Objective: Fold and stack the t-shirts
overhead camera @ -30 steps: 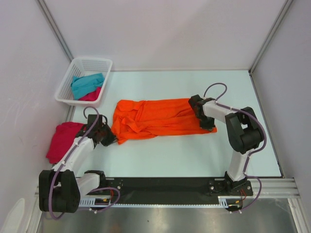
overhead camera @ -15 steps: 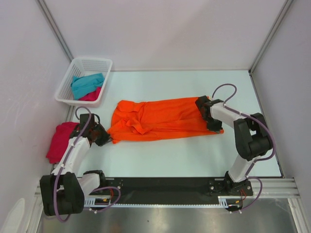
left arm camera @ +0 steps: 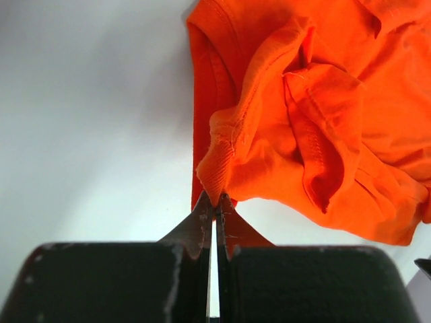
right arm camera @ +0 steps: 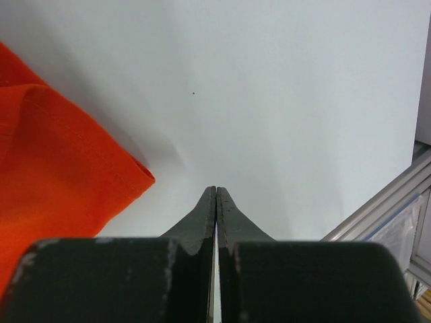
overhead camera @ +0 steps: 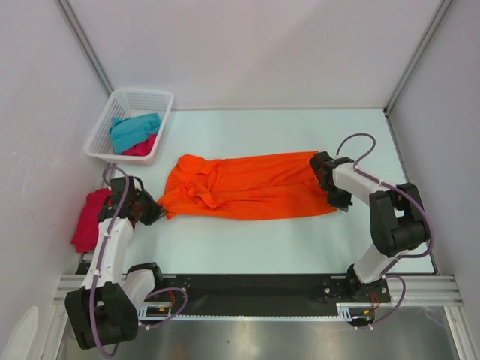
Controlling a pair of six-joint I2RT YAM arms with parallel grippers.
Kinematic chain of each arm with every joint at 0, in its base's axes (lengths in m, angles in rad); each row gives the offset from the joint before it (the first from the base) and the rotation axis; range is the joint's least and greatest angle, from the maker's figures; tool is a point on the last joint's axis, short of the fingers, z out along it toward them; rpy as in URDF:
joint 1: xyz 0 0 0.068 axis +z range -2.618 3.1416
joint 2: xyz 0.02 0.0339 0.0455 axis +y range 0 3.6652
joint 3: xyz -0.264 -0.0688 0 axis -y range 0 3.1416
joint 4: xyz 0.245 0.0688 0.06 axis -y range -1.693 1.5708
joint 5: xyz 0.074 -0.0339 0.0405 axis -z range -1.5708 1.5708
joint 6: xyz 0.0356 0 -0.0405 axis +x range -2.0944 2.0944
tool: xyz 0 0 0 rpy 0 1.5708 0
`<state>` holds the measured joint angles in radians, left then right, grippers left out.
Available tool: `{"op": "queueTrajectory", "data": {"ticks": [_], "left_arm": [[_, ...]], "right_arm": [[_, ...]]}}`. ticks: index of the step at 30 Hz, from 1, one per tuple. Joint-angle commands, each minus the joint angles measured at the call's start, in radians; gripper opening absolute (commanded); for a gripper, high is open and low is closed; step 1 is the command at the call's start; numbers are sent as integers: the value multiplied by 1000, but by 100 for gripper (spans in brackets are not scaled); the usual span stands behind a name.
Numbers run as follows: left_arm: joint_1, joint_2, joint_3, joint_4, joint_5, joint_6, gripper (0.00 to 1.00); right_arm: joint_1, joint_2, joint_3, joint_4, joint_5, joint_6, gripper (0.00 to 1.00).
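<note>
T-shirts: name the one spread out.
The orange t-shirt: stretched across the table. The teal t-shirt and a pink t-shirt sit bunched in the basket; another pink one lies heaped.

Two dark jaws rise from the bottom centre of the frame, pressed flat together with nothing between their tips. A fold of the orange t-shirt (right arm camera: 54, 168) fills the left side, its corner just left of the tips, on the white table (right arm camera: 283, 87). A metal rail (right arm camera: 384, 208) crosses the lower right corner.
</note>
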<state>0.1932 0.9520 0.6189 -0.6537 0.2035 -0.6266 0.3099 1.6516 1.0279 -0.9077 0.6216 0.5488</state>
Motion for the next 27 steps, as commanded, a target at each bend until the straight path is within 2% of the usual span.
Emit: {"op": "queueTrajectory", "data": {"ticks": [1,2,4,5,8,11,14,20,27], "left_arm": [[11,-13,33,-9,79,31,1],[9,-13,30,-4,86,36,7],[12,-16,31,0,109,47,27],[11,-18,38,-1,114,50,46],[11,-41,54,-10,113,47,78],[11,-56,85,-36,83,50,87],[11,-61,96,-38,74,47,89],[-6,22,33,114,125,7,90],[-107,180,67,229,135,-31,90]], "right_arm": [[3,-32,14,-3,12,20,3],[9,-29,21,-7,12,20,5],[29,-13,52,-11,13,28,12],[37,-6,63,-14,13,30,13],[63,28,122,-28,17,37,17],[89,57,190,-39,18,40,19],[110,92,248,-42,12,39,20],[136,181,357,-34,0,20,27],[152,286,406,-2,-14,2,31]]}}
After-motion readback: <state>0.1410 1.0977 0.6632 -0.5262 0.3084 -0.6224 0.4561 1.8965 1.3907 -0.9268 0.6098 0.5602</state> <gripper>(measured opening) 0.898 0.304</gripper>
